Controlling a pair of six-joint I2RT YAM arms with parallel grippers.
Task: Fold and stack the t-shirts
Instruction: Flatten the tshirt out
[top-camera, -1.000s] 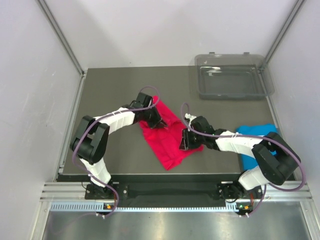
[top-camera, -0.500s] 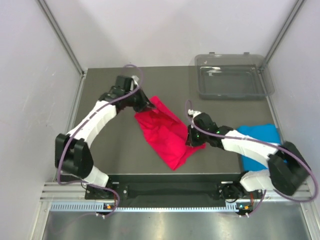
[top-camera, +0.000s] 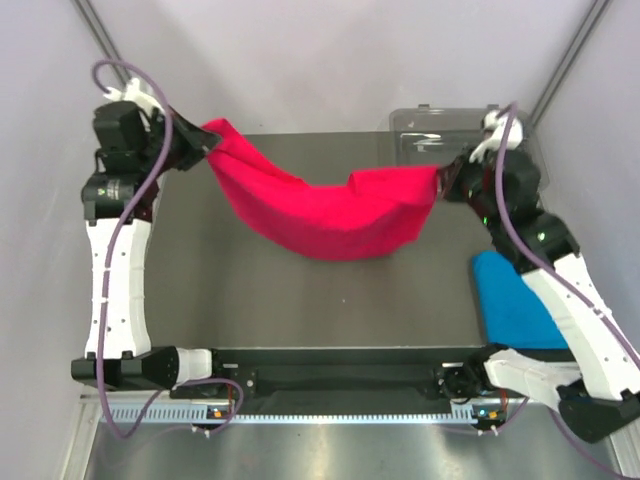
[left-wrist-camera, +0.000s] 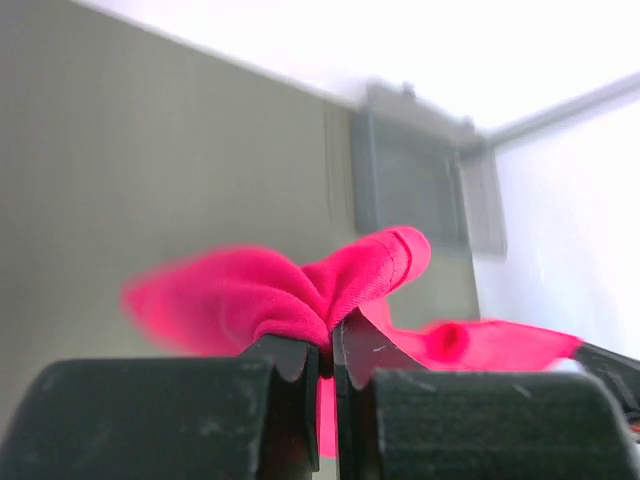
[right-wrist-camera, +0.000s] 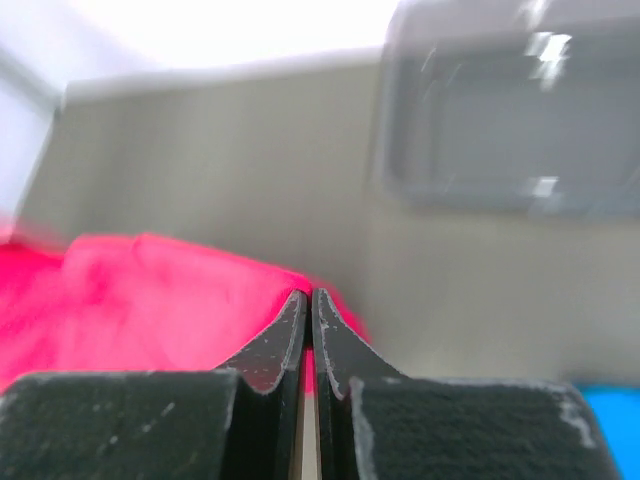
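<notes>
Crimson-pink t-shirt (top-camera: 330, 212) hangs slung between both raised arms, left gripper (top-camera: 203, 150) and right gripper (top-camera: 442, 182) each pinched tight on an end, spread wide.

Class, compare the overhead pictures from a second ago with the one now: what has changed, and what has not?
Both arms swung up and apart: the left gripper to the far left, the right gripper to the far right. The pink shirt, crumpled on the table before, now hangs stretched between them, each shut on one end. The blue shirt and grey tray stayed put.
</notes>
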